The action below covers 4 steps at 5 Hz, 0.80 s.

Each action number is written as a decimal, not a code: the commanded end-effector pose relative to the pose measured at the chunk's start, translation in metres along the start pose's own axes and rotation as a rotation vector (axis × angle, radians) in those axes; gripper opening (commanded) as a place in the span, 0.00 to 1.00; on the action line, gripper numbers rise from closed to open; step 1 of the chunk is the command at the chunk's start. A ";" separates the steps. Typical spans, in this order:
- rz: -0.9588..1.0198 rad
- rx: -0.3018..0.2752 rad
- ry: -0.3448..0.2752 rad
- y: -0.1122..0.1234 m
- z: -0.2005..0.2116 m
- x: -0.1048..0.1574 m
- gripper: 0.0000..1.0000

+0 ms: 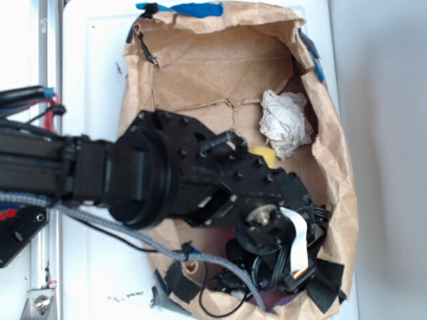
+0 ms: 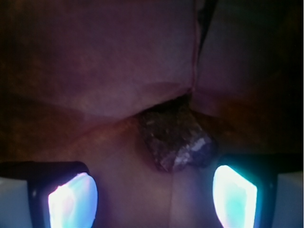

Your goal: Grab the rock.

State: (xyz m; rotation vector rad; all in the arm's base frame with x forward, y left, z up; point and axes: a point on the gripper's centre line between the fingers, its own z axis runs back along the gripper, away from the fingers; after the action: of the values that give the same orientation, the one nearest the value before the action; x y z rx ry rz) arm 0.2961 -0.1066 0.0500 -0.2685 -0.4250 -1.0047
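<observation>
From the exterior view you cannot see the rock (image 2: 176,137) at all: the arm (image 1: 200,180) covers the near end of the brown paper tray (image 1: 333,167), and hides all but a corner of the yellow sponge (image 1: 267,156). In the wrist view both fingers (image 2: 73,199) are cut off by the bottom edge and glare out, and the pinkish mass (image 2: 104,61) above the rock is dim and blurred.

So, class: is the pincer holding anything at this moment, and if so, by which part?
Nothing is held. In the wrist view the pincer is open, its two fingers apart. The rock lies just ahead of them against the brown paper, not gripped.
</observation>
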 end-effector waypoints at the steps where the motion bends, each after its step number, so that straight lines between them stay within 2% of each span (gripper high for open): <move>1: -0.034 0.090 -0.088 0.017 0.006 0.034 1.00; 3: -0.030 0.096 -0.026 0.024 -0.013 0.035 1.00; 4: -0.023 0.098 -0.024 0.023 -0.014 0.032 0.00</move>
State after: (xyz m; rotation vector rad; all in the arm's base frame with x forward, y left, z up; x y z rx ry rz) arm 0.3239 -0.1066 0.0329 -0.2173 -0.4196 -0.9821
